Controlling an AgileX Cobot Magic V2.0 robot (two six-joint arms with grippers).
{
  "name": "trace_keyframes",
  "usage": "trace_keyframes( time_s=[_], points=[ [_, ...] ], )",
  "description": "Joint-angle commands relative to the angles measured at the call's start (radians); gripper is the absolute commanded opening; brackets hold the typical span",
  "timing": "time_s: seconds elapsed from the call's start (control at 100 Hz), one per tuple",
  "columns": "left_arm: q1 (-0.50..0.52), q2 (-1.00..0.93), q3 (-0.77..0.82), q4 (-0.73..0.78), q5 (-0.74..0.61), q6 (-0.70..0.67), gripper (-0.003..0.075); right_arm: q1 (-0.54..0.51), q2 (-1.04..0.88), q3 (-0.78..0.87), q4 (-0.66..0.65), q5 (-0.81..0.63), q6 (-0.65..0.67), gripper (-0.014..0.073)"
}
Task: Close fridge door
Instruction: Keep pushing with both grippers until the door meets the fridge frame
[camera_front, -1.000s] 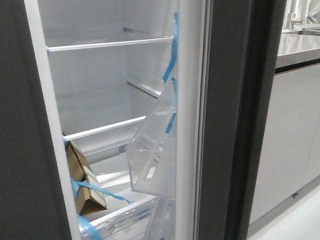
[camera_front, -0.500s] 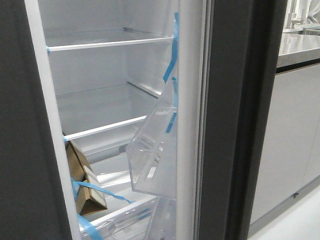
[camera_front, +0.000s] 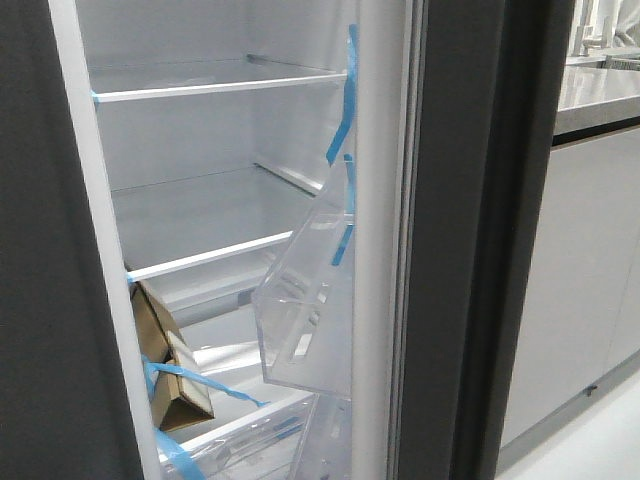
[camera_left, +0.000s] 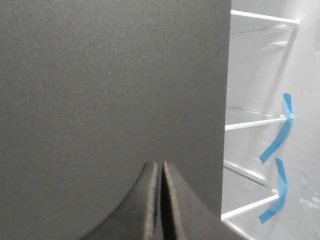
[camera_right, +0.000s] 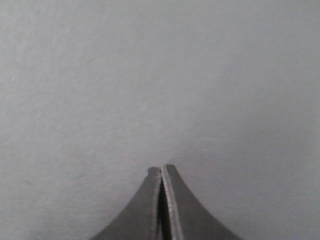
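Note:
The fridge door (camera_front: 460, 250) stands open in the front view, seen nearly edge-on, with its dark-grey outer side to the right. Its white inner lining (camera_front: 378, 250) carries a clear bin (camera_front: 305, 310) and blue tape strips (camera_front: 343, 110). Neither gripper shows in the front view. My left gripper (camera_left: 161, 164) is shut and empty, its tips close before a dark-grey panel (camera_left: 100, 90), with the fridge's shelves (camera_left: 255, 122) beside it. My right gripper (camera_right: 161, 168) is shut and empty, its tips close to a plain matte grey surface (camera_right: 160, 75) that fills its view.
The second plain dark-grey panel (camera_front: 40, 300) stands at the left of the opening. Inside are white shelves (camera_front: 210, 88) and a taped cardboard box (camera_front: 165, 370). Pale glossy cabinet doors (camera_front: 580, 280) under a countertop (camera_front: 600, 95) stand to the right.

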Motion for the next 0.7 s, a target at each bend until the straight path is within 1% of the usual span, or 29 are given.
trace_keyframes(
  time_s=[0.0, 0.29, 0.43, 0.55, 0.69],
  points=[
    [0.0, -0.011, 0.035, -0.004, -0.073, -0.004, -0.002, 0.032, 0.005, -0.063, 0.032, 0.001, -0.018, -0.0046],
    [0.0, -0.011, 0.035, -0.004, -0.073, -0.004, -0.002, 0.189, 0.128, -0.198, -0.019, -0.071, -0.018, -0.0046],
    [0.0, -0.011, 0.035, -0.004, -0.073, -0.004, -0.002, 0.286, 0.198, -0.271, -0.067, -0.16, -0.018, -0.0046],
    [0.0, -0.011, 0.035, -0.004, -0.073, -0.004, -0.002, 0.354, 0.265, -0.337, -0.15, -0.231, -0.018, -0.0046],
    [0.0, -0.011, 0.035, -0.004, -0.073, -0.004, -0.002, 0.398, 0.352, -0.418, -0.255, -0.269, -0.018, -0.0046]
  ],
)
